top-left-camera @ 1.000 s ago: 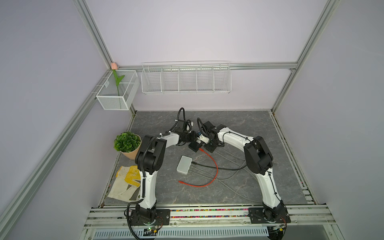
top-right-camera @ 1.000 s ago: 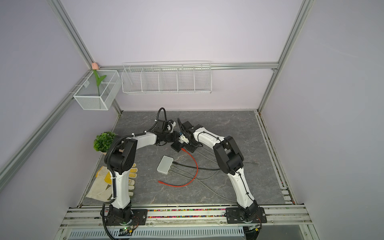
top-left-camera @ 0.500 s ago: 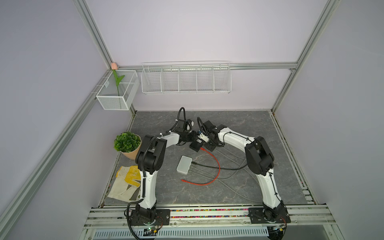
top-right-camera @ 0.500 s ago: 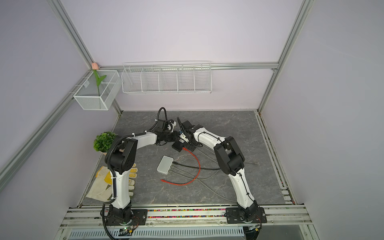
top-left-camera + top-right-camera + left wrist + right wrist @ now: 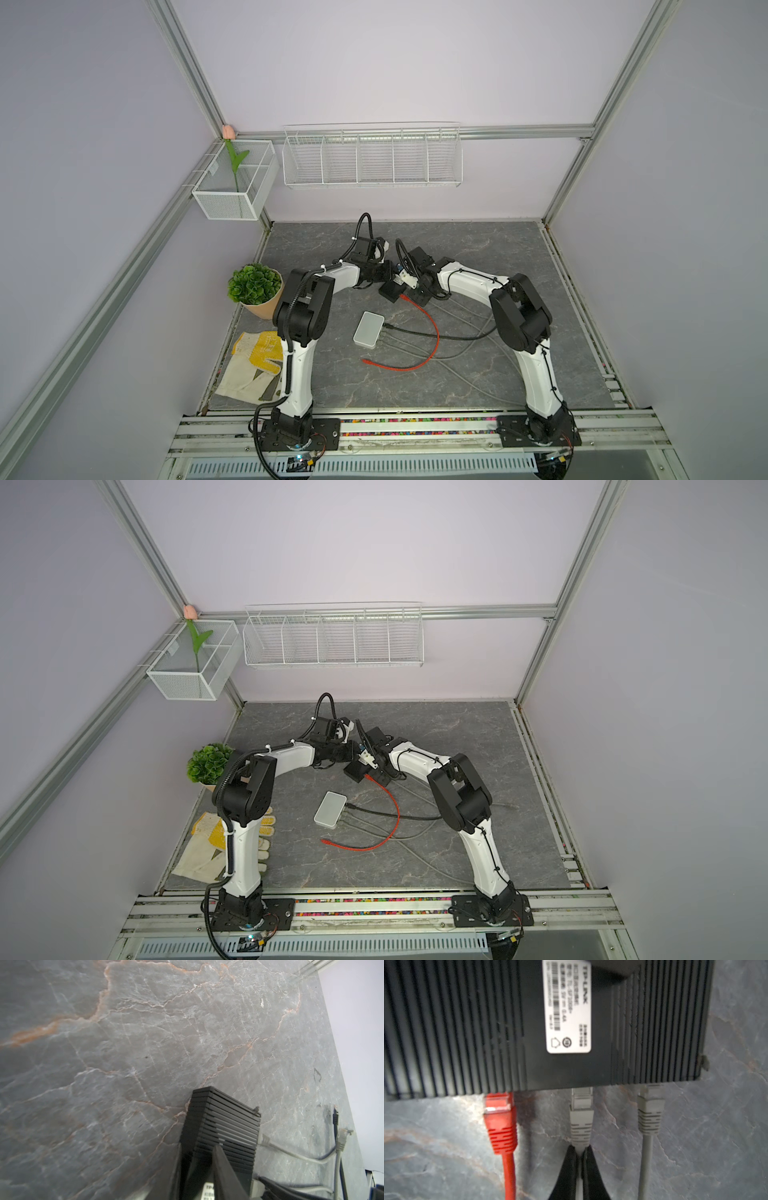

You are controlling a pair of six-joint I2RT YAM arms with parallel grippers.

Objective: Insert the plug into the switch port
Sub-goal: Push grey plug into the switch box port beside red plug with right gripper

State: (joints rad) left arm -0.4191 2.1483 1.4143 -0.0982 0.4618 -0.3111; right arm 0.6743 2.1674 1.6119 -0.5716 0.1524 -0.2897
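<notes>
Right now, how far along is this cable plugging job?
Done: red plug and outer grey plug sit in the black TP-Link switch. In hand: left gripper steadies the switch, right gripper pinches the middle grey plug at its port. Left: pushing it fully home, it seems.

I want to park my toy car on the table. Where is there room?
The far right corner of the table is bare, between the back wall and the right arm. So is the front patch between the red cable and the front rail. The middle is crowded: black switch, white box, cables. Plant and gloves fill the left edge.
</notes>
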